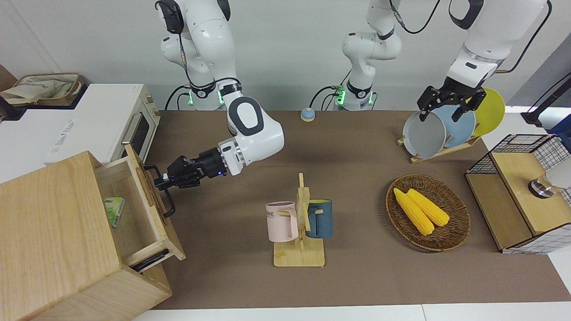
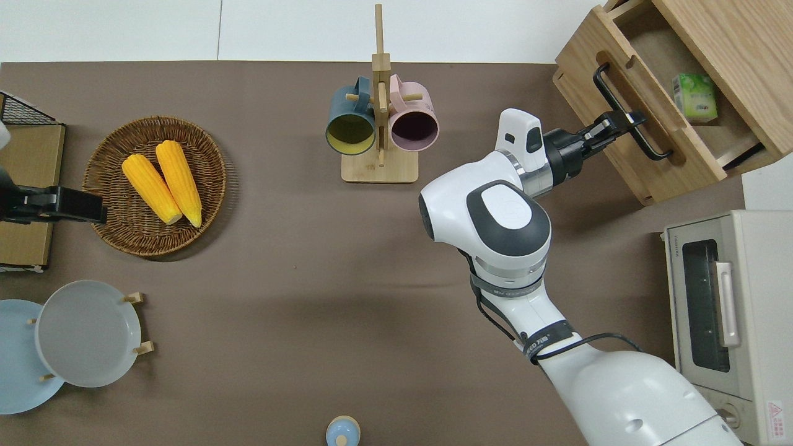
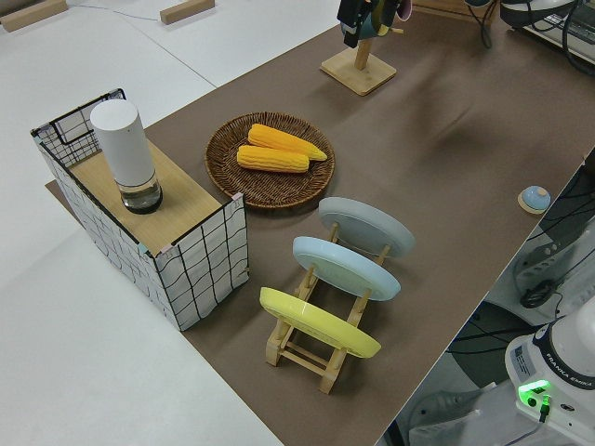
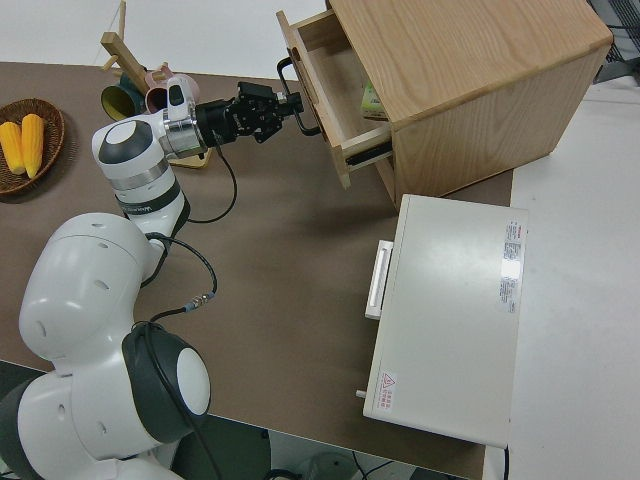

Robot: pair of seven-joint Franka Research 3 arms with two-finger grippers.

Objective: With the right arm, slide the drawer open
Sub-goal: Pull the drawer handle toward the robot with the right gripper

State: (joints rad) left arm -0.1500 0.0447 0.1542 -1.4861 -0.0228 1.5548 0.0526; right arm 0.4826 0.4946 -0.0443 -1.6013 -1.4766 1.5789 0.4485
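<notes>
- Pulled-out drawer point(image 1: 134, 209) of the cabinet point(image 1: 53, 240) holds a green packet point(image 1: 114, 210).
- Right arm point(image 2: 495, 223) reaches level; its end effector point(image 1: 163, 181) pinches the black handle point(image 1: 161, 192).
- Left arm parked.

A robotics lab dressed as a kitchen. Two white jointed robot arms point(image 1: 250, 129) stand at a brown-covered table point(image 1: 357, 267). On it are a white toaster oven point(image 2: 725, 322) and a wooden plate rack point(image 3: 316, 344).

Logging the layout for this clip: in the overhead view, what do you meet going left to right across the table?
Plate rack → basket of corn → mug stand → right gripper on the drawer handle → toaster oven.
</notes>
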